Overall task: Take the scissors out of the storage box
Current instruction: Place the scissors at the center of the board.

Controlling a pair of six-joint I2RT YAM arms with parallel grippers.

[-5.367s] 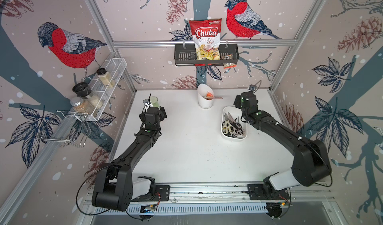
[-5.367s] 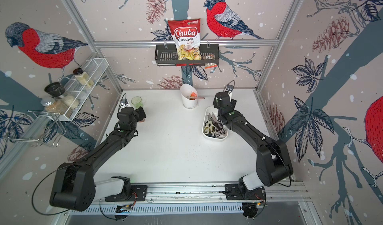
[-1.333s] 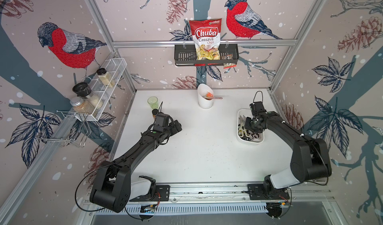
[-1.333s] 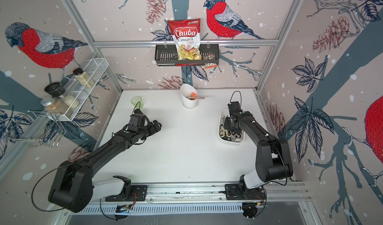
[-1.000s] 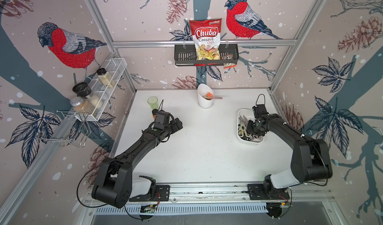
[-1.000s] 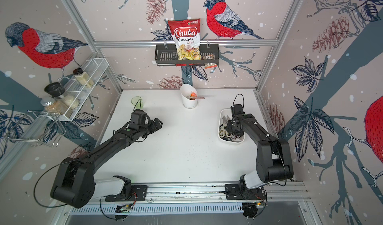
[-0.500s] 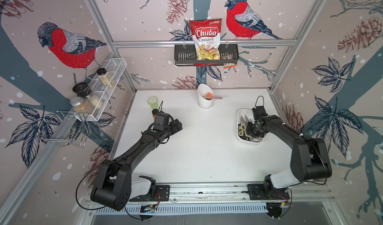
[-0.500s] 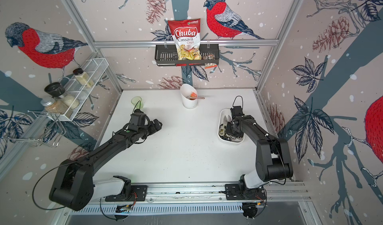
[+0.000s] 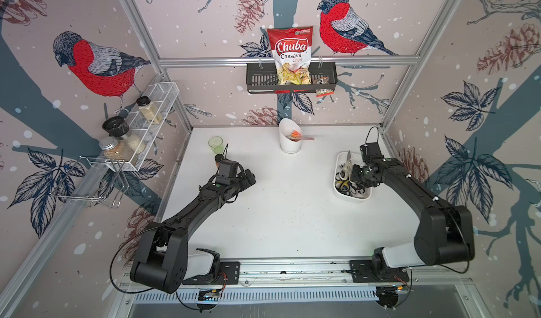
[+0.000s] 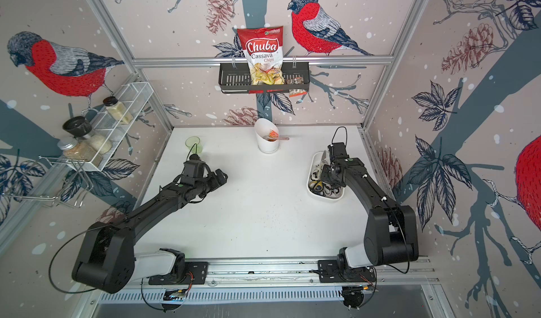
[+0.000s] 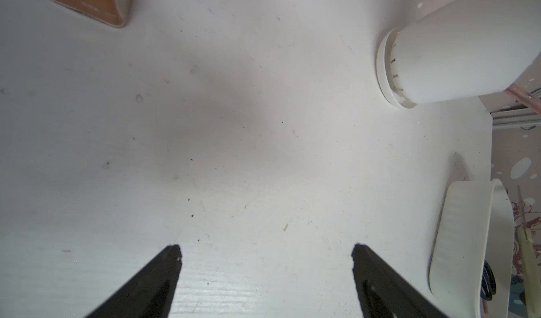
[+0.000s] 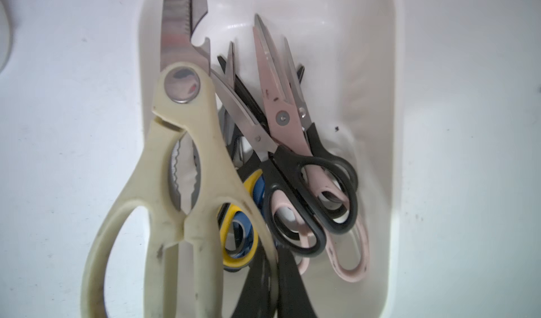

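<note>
- Left arm (image 9: pixel 187 214): matte black links, white shoulder casing, looping black cable.
- Right arm (image 9: pixel 409 184): same black, white cable ties, small green dot.
- Left gripper (image 11: pixel 265 250): black tapered fingers (image 11: pixel 146 281).

Shallow white plastic rectangular tub (image 9: pixel 351 199) sits on the desk (image 9: pixel 292 214) by its right edge, crammed with steel-bladed scissors (image 12: pixel 257 132). The big cream-handled pair (image 12: pixel 187 155) is held up by the right gripper, with pink (image 12: pixel 272 97), black-handled (image 12: pixel 284 158) and yellow-handled (image 12: pixel 237 261) pairs tangled below it, blades toward the far end.

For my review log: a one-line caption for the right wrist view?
Right gripper shut on the cream-handled scissors, atop the other scissors in the storage box.
</note>
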